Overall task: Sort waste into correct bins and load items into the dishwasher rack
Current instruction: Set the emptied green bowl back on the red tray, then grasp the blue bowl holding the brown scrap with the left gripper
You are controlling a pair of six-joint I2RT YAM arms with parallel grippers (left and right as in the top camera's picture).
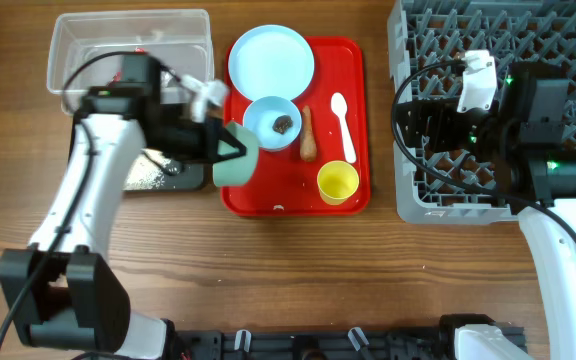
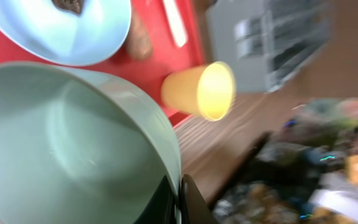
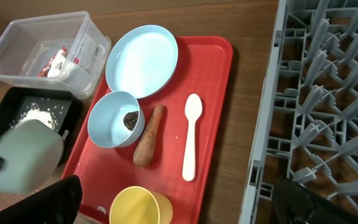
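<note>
Mint bowl (image 1: 238, 170): held tilted at the left edge of the red tray (image 1: 353, 60), beside the black tray (image 3: 5, 106).
Left end effector (image 1: 218, 145): clamped on the bowl's rim; a narrow hold, likely to slip or swing.
Neighbours: blue bowl (image 1: 271, 122) and yellow cup (image 1: 337, 181), easily knocked.
Right end effector (image 1: 423, 125): wide open, empty, over the rack (image 1: 568, 30).

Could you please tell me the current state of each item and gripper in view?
mint bowl: tipped, empty, held by the left gripper.
right gripper: open, over the rack.
blue bowl: upright on the red tray, dark lump inside.
plate: flat, empty.
yellow cup: upright, empty.
spoon: lying flat.
carrot piece: lying flat.
clear tub: holds the wrapper.
black tray: holds rice.
</note>
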